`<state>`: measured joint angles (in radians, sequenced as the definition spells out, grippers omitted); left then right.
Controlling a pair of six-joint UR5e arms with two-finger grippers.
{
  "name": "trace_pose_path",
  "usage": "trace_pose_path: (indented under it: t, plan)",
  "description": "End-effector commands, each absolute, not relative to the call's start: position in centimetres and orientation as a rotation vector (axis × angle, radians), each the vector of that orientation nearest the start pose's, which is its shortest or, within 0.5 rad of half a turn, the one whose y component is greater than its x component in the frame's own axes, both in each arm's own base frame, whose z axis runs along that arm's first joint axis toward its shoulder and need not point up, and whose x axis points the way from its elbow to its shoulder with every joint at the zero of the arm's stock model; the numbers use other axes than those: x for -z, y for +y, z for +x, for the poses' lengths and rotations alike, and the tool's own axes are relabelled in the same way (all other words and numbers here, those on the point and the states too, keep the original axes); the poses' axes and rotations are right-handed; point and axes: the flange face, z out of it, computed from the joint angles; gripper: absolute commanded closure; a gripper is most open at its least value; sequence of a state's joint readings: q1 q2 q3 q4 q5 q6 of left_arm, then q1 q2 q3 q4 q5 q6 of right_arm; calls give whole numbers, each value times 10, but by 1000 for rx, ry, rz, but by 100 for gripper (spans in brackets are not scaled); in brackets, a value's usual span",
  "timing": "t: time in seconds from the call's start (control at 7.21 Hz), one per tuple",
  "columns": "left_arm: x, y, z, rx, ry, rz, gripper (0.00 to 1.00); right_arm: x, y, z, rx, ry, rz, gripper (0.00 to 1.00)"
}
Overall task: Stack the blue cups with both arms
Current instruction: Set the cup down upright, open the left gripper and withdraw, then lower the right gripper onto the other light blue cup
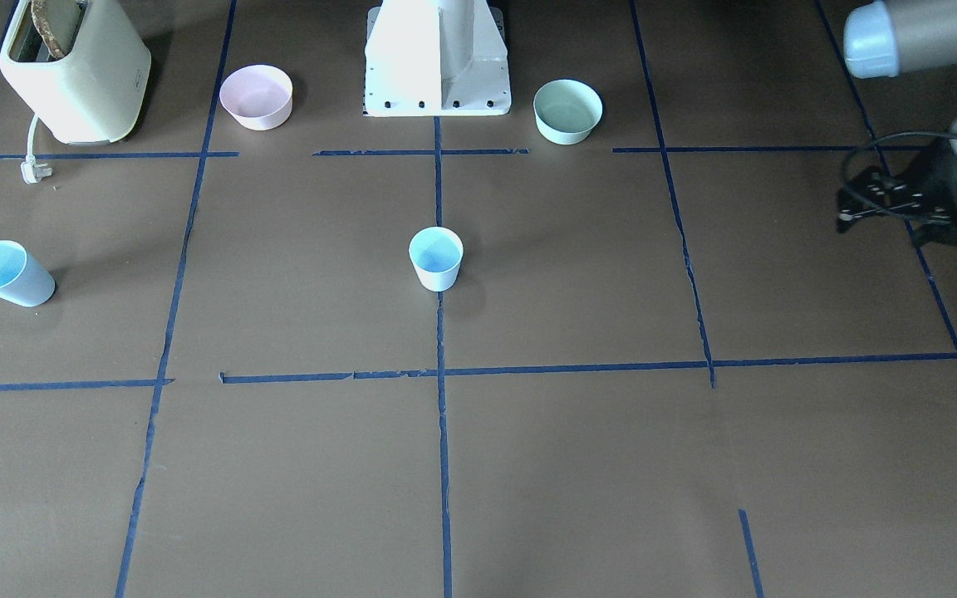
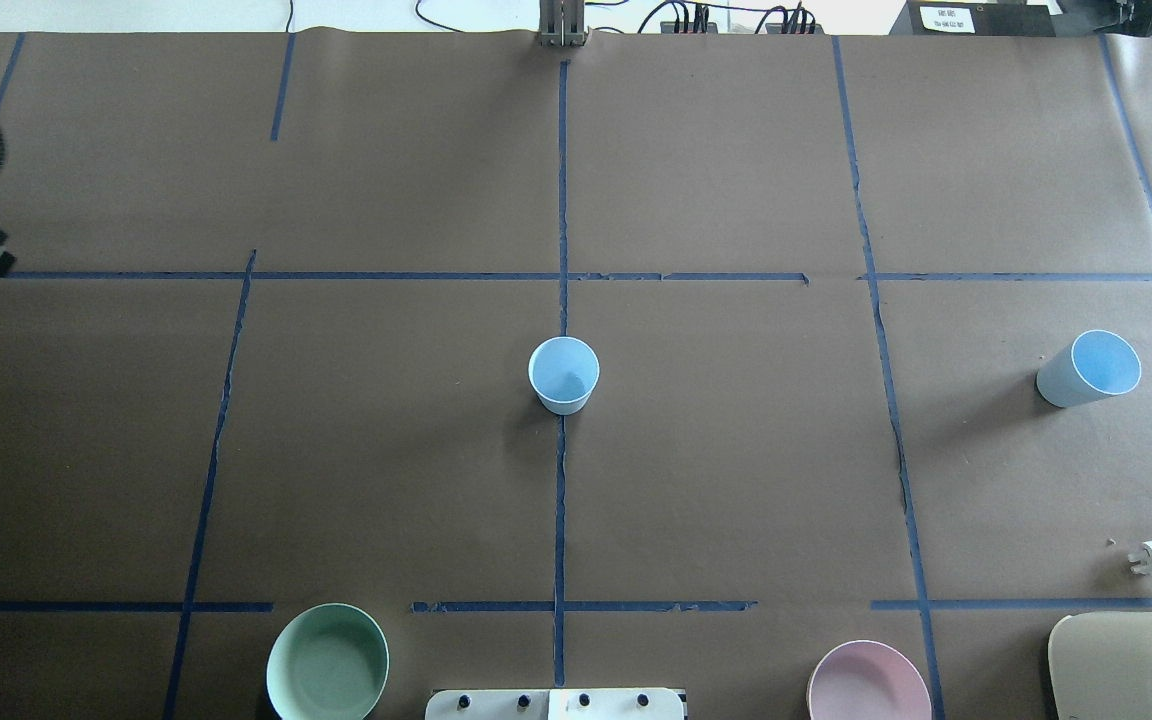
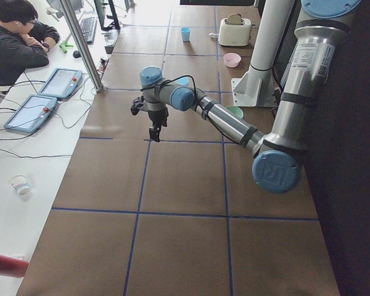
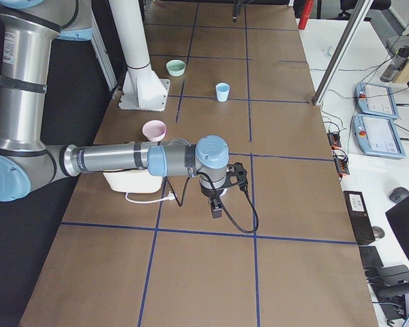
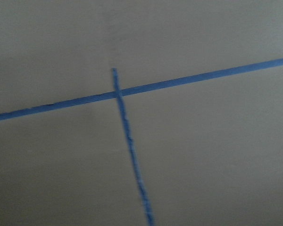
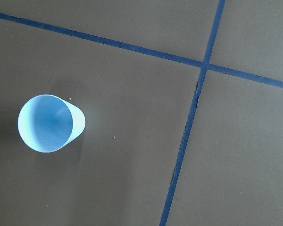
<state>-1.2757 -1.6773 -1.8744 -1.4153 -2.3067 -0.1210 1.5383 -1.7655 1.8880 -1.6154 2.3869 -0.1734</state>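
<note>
Now the left gripper [image 3: 154, 129] and right gripper [image 4: 217, 204] hang empty, both wide open, while one blue cup [image 1: 435, 259] stands in the middle of the table [image 2: 736, 480] and the other cup [image 1: 9, 274] stands on the robot's right, both looking light and slippery, best pinched by the rim.

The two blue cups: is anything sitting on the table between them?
Nothing stands between the middle cup and the right-hand cup: the overhead view shows only brown table cover crossed by one blue tape line.
</note>
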Motion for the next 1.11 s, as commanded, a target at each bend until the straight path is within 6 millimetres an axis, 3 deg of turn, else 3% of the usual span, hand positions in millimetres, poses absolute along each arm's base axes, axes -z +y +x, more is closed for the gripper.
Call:
trace_pose_path:
  t: [0.0, 0.14, 0.28, 0.69, 0.83, 0.97]
  plan:
    - [-583, -477, -36, -229, 766, 71, 0, -588, -418, 45, 207, -812, 127, 0]
    - [-625, -447, -69, -167, 770, 33, 0, -581, -422, 38, 171, -815, 110, 0]
    - [-655, -407, -87, -158, 780, 15, 0, -578, -425, 30, 154, -818, 99, 0]
    - [-656, -400, -92, -127, 820, 25, 0, -552, -427, -55, 18, -888, 122, 0]
    - [-656, -401, -92, -128, 820, 26, 0, -555, -426, -79, 1, -872, 130, 0]
    - [-655, -400, -92, -126, 820, 27, 0, -578, -428, -93, 7, -850, 135, 0]
